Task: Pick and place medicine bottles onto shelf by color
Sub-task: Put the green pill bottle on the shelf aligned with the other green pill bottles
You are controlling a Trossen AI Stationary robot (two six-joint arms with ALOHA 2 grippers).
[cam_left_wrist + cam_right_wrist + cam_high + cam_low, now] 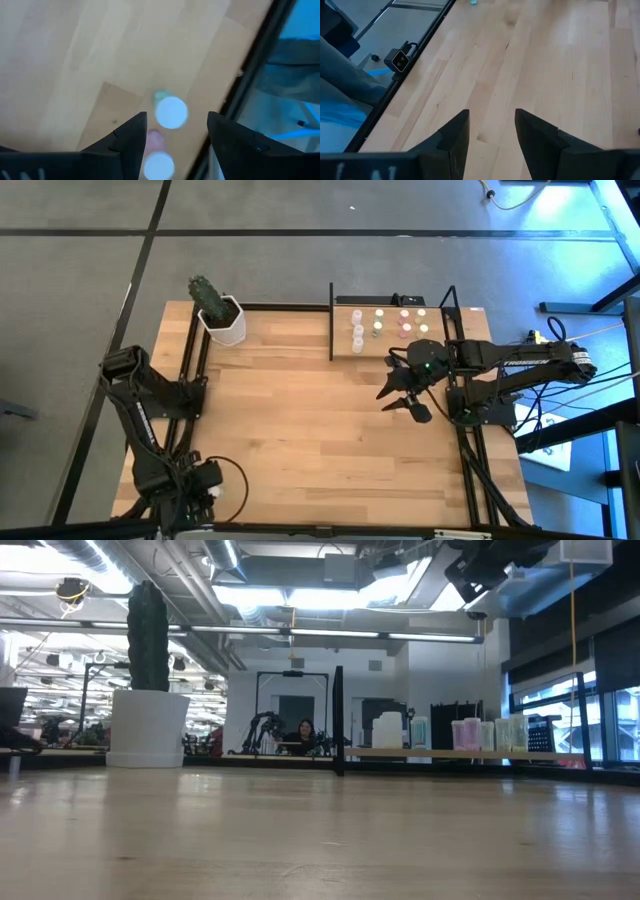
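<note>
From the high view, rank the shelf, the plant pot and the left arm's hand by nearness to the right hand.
1. Shelf, just beyond the right hand, at the table's far edge.
2. Plant pot, far-left corner.
3. Left hand, near-left corner.

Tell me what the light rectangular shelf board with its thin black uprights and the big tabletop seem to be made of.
The light rectangular shelf board looks like pale unvarnished wood, matt and even; its thin black uprights look like painted metal, judging by their slim straight profile. The big tabletop appears to be jointed wooden planks: visible grain, staggered seams, and a soft satin sheen in the low view.
</note>
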